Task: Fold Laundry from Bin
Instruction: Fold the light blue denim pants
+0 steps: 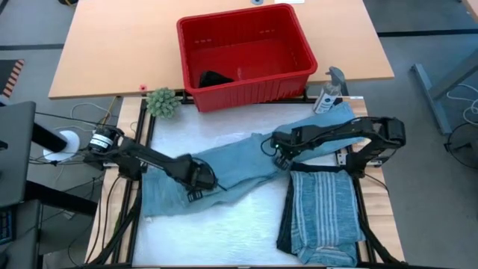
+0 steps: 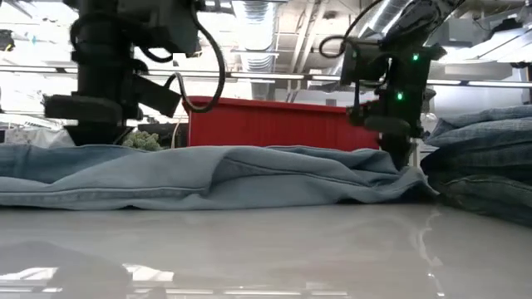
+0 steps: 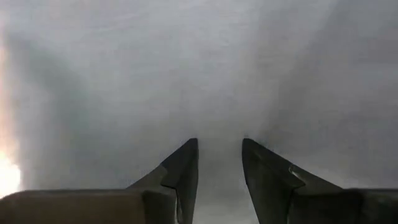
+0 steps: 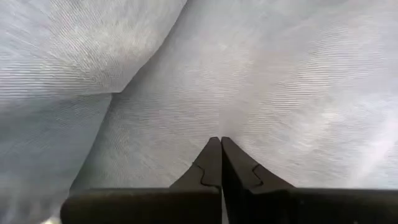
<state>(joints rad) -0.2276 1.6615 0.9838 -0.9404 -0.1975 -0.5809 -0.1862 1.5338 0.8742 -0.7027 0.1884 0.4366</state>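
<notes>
Left gripper [image 1: 200, 181] moves just above light blue jeans [image 1: 239, 168] spread across the table [image 1: 224, 224]; fingers [image 3: 180, 171] stand part open over cloth, nothing gripped. Green plant [image 1: 162, 102] sits near the left corner of the red bin [image 1: 246, 52], which holds one small black item [image 1: 214, 78]. Right gripper [image 1: 281, 155] moves just above the jeans, fingers [image 4: 211, 163] closed together, holding nothing. Striped shirt [image 1: 323, 213] lies folded at right; spray bottle [image 1: 331, 91] stands beside the bin.
</notes>
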